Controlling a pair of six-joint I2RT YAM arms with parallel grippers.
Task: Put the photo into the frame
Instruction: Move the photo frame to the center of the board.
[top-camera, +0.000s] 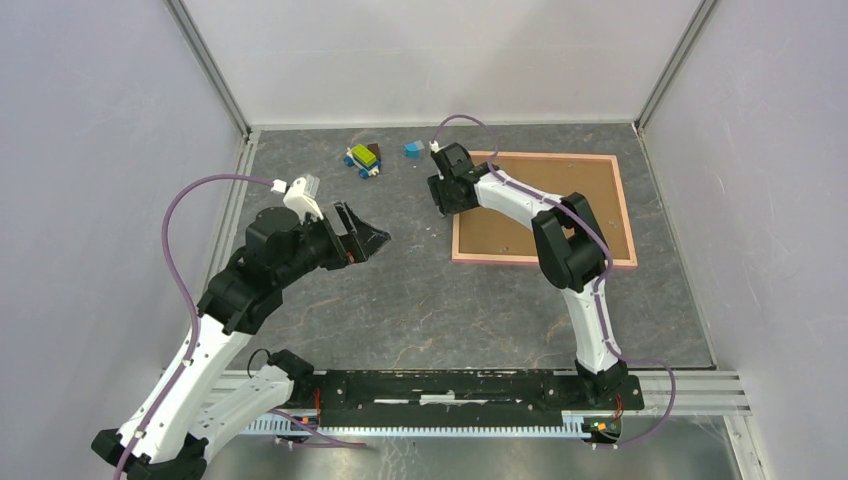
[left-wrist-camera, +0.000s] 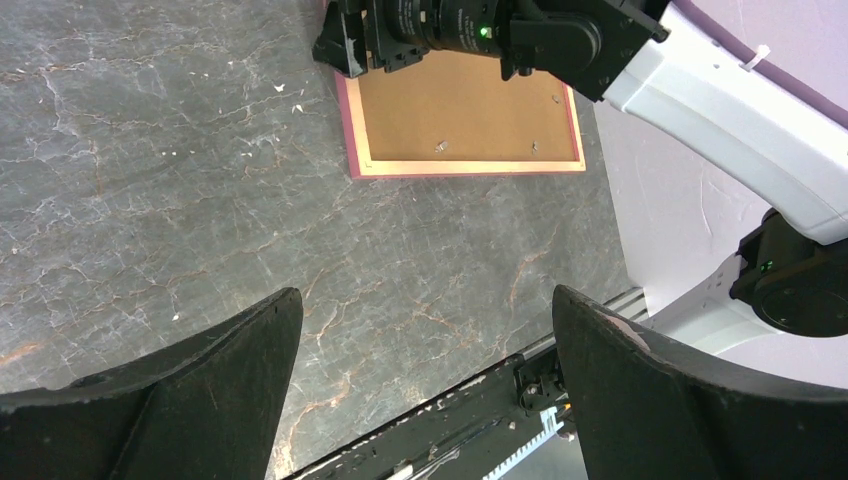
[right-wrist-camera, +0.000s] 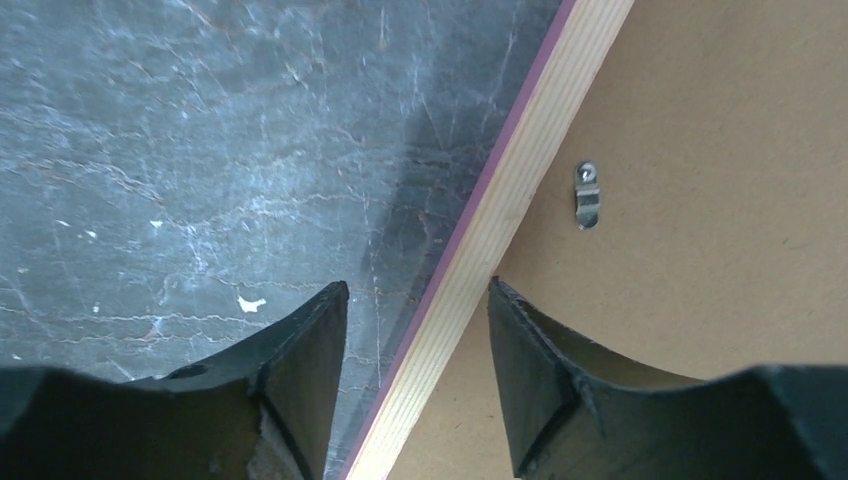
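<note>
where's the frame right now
The frame lies far right on the table in the top view, board up; the right gripper straddles its left rail.

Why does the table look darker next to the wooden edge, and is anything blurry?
Right wrist view: a soft shadow darkens the table beside the frame rail; near fingers are slightly blurred. Left wrist view: fingers near black, little detail. Top view: even light, no glare.

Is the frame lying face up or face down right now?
Face down, flat on the table: the frame shows its brown backing board upward, with a metal clip on it.
</note>
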